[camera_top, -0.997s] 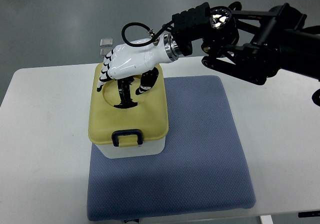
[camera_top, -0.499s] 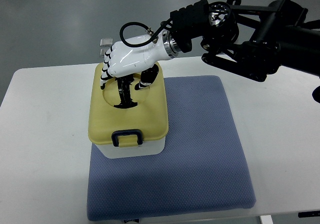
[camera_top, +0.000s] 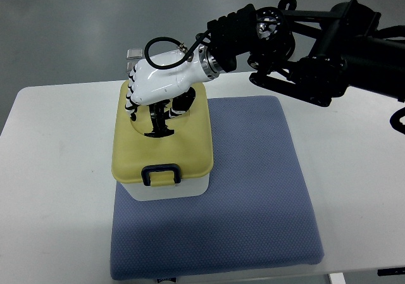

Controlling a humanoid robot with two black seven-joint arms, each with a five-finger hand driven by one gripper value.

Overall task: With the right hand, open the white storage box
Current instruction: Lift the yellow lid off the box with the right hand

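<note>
Now | your right hand point(camera_top: 158, 85) curled on black lid handle point(camera_top: 156, 121), grip partly hidden | white storage box point(camera_top: 163, 146) shut, latch point(camera_top: 161, 174) at 6 o'clock

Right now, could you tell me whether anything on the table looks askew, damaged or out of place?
Nothing stands out. The storage box sits upright at the blue mat's far-left corner, overhanging its left edge slightly, yellow lid seated flat. The right hand is at the lid's black handle.

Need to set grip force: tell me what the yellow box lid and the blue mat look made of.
Yellow box lid: looks like smooth matte moulded plastic, with rounded edges and an even colour. Blue mat: probably woven fabric or foam-backed cloth, with a fine dotted weave and soft rounded corners.
</note>
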